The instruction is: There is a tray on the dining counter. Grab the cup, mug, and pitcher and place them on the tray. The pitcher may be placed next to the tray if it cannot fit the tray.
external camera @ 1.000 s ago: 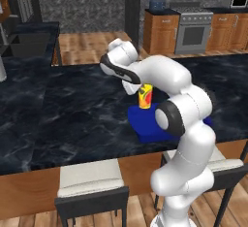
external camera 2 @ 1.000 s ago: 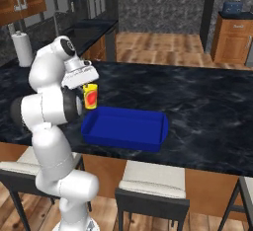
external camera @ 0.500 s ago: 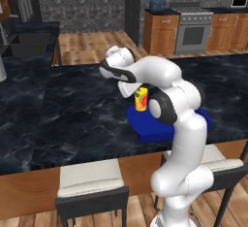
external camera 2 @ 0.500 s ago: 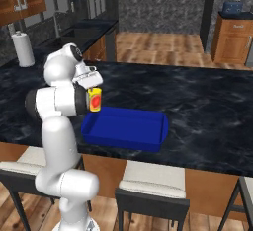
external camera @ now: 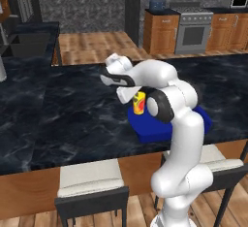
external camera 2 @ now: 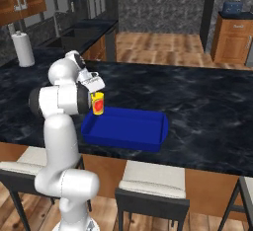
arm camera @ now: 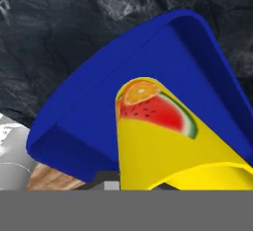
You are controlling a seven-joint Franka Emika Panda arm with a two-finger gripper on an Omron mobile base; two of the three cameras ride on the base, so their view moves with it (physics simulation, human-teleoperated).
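Over the last second the arm has swung the cup point(external camera 2: 98, 102) from beside the tray point(external camera 2: 148, 129) toward its far-left corner. The jaws are pinching the yellow cup at the gripper point(external camera: 131, 91), which hangs just above the tray's edge at about 9 o'clock. From the hand view the cup point(arm camera: 163, 141) points down at blue floor point(arm camera: 148, 62), so a lowering and release seems close. The tray's low rim lies just beside the cup; open tray floor stretches toward 3 o'clock, and the dark marble surface point(external camera 2: 207, 106) beyond is bare.
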